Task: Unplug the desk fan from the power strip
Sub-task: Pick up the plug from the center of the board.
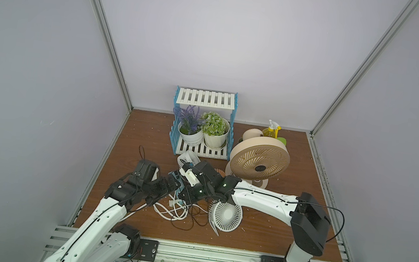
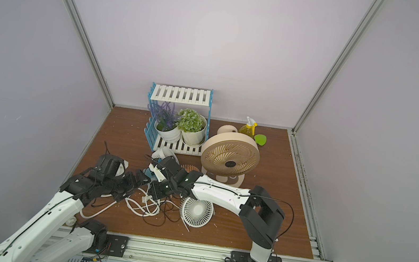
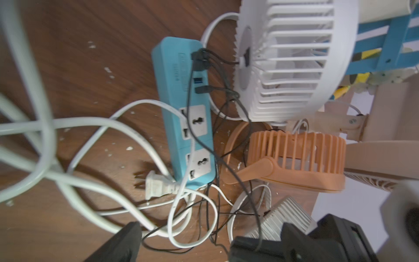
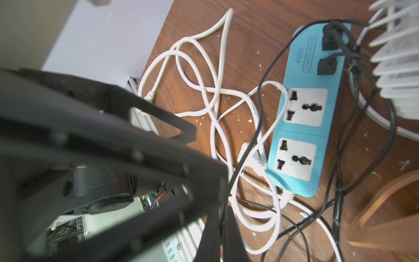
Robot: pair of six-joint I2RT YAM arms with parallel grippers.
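Observation:
The teal power strip (image 3: 181, 127) (image 4: 306, 108) lies on the wooden table among several small fans, partly hidden under my arms in a top view (image 1: 178, 179). Three black USB plugs (image 4: 326, 52) sit in its end, and both socket faces are bare. My right gripper (image 4: 223, 211) (image 1: 184, 200) is shut on a thin black cable (image 4: 257, 127) that runs up to the end plug. I cannot tell which desk fan that cable belongs to. My left gripper (image 3: 208, 249) (image 1: 166, 191) hangs open just left of it over the white cords, holding nothing.
A large beige fan (image 1: 259, 161) stands at the right, a white fan (image 1: 227, 215) lies in front, and an orange fan (image 3: 294, 156) and another white fan (image 3: 283, 61) crowd the strip. A loose white plug (image 3: 156, 183) and looped cords lie beside it. A plant rack (image 1: 203, 125) stands behind.

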